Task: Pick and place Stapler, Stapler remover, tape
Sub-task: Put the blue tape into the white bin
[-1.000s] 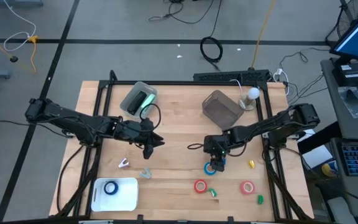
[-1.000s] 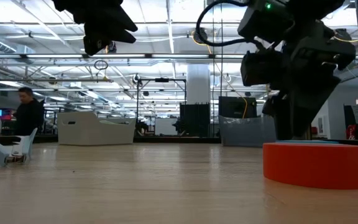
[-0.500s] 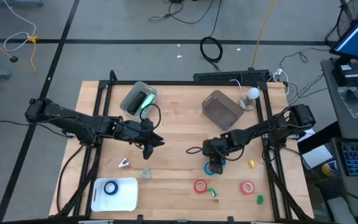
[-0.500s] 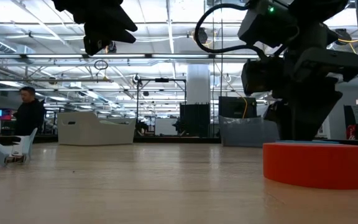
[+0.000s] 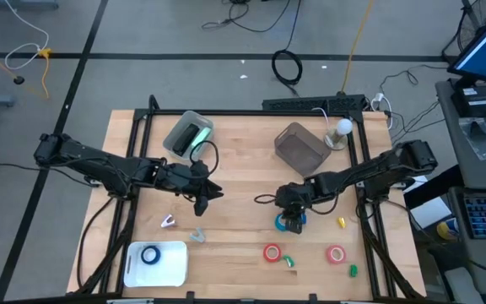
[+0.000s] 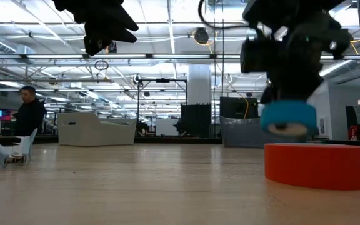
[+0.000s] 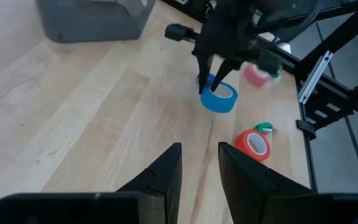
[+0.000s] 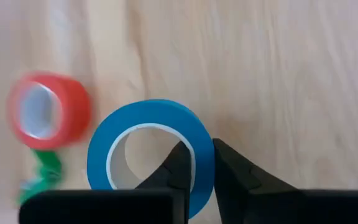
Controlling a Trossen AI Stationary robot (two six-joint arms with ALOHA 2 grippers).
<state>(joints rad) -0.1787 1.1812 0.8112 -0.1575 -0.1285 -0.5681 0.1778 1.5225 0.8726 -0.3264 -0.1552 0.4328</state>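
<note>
The right hand (image 6: 284,103) has lifted the blue tape (image 6: 287,118) off the table (image 6: 136,187).

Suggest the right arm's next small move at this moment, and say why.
Probably carry it toward the white tray, where another blue roll lies. The right gripper pinches the blue ring-shaped tape roll's wall, and the low view shows it clear of the wooden table.

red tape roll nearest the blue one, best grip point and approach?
The red tape roll lies flat with its core open upward. Probably best to come straight down and pinch its wall, one finger inside the core and one outside, as the right gripper holds the blue roll. A small green piece sits beside it, so pinch the far wall.
</note>
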